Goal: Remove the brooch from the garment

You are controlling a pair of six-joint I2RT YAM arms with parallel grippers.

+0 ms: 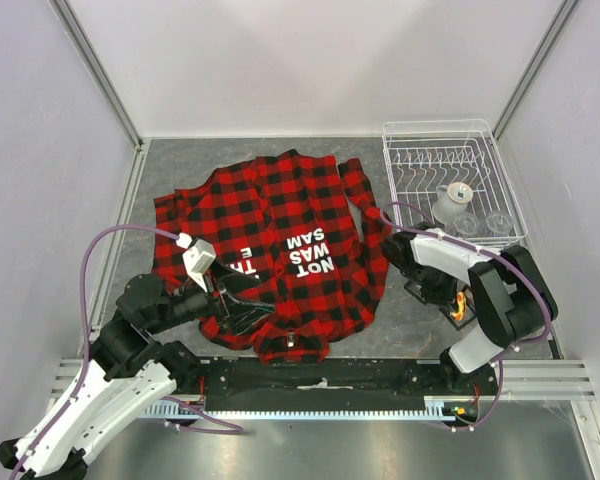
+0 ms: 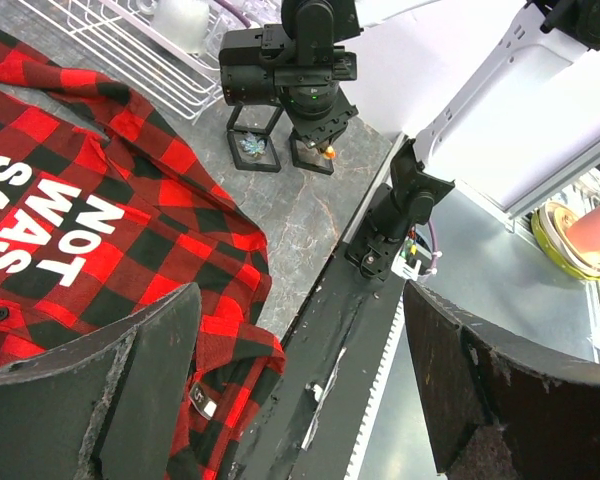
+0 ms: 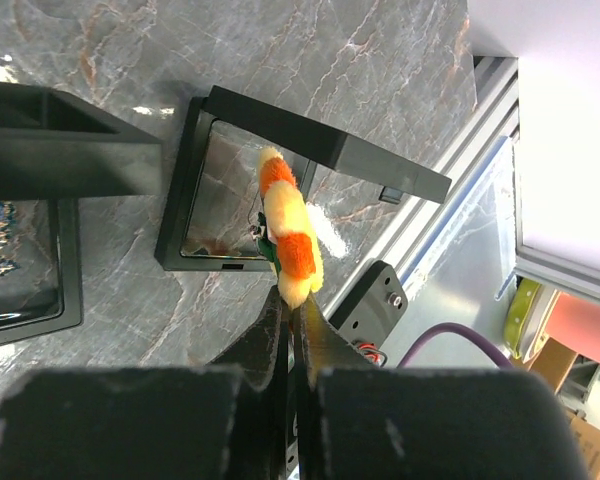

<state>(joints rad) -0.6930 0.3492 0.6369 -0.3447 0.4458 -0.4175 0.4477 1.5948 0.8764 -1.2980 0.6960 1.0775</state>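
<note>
The brooch (image 3: 288, 232), a fuzzy yellow and orange pin with a bit of green, is pinched in my right gripper (image 3: 291, 298), which is shut on its lower end. It hangs over a small open black display frame (image 3: 242, 258), away from the garment. In the top view the brooch (image 1: 461, 303) shows as an orange spot right of the garment (image 1: 280, 250), a red-and-black plaid shirt with white lettering lying flat. My left gripper (image 1: 238, 305) is open and empty over the shirt's lower left hem (image 2: 220, 370). The left wrist view also shows the brooch (image 2: 330, 152).
A white wire dish rack (image 1: 432, 152) with a few clear cups stands at the back right. A second black frame (image 3: 25, 280) holding a blue jewel lies beside the open one. The black rail (image 1: 320, 378) and metal edge run along the front.
</note>
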